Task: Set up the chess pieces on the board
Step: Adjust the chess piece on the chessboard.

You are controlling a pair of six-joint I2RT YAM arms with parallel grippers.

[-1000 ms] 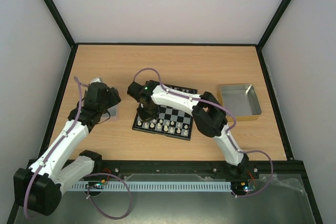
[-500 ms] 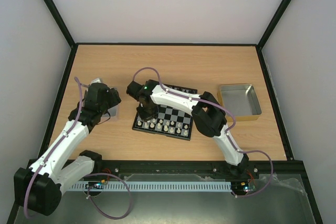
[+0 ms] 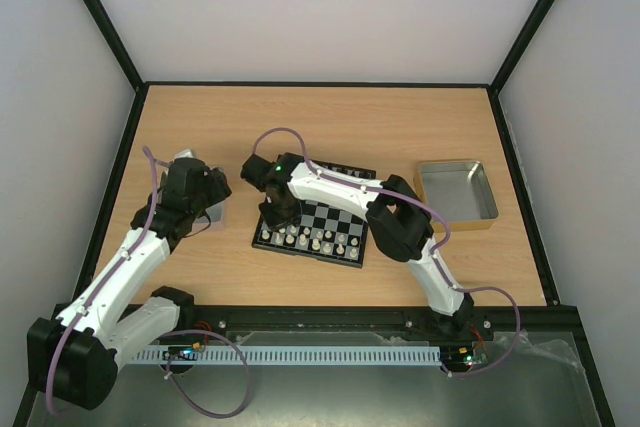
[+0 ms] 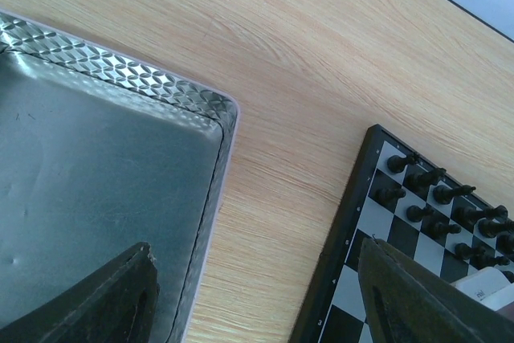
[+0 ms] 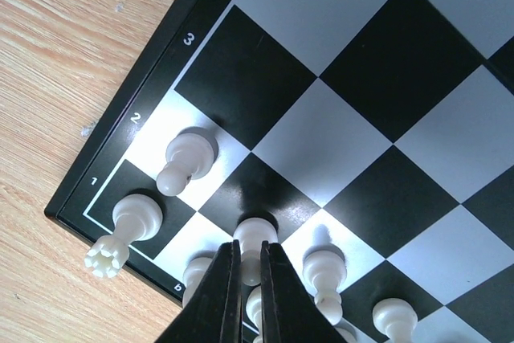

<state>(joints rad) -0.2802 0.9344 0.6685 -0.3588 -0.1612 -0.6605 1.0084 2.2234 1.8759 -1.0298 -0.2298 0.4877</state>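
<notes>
The board (image 3: 345, 219) lies mid-table, with cream-white chess pieces (image 3: 315, 240) along its near rows and black pieces (image 4: 434, 194) along its far rows. My right gripper (image 3: 278, 215) is at the board's near left corner. In the right wrist view the right gripper (image 5: 250, 247) is shut on a white pawn (image 5: 257, 232) that stands on a black square of row 2. A white pawn (image 5: 189, 158) and a white rook (image 5: 128, 226) stand just to its left. My left gripper (image 4: 257, 247) is open and empty, over the gap between a metal tray (image 4: 161, 86) and the board (image 4: 353, 222).
A shiny metal tray (image 3: 218, 211) lies left of the board under my left wrist. A second metal tray (image 3: 455, 221) lies to the right of the board. Black frame rails run along the table edges.
My right gripper has shifted very slightly left over the board's near left corner. The left arm has not moved.
</notes>
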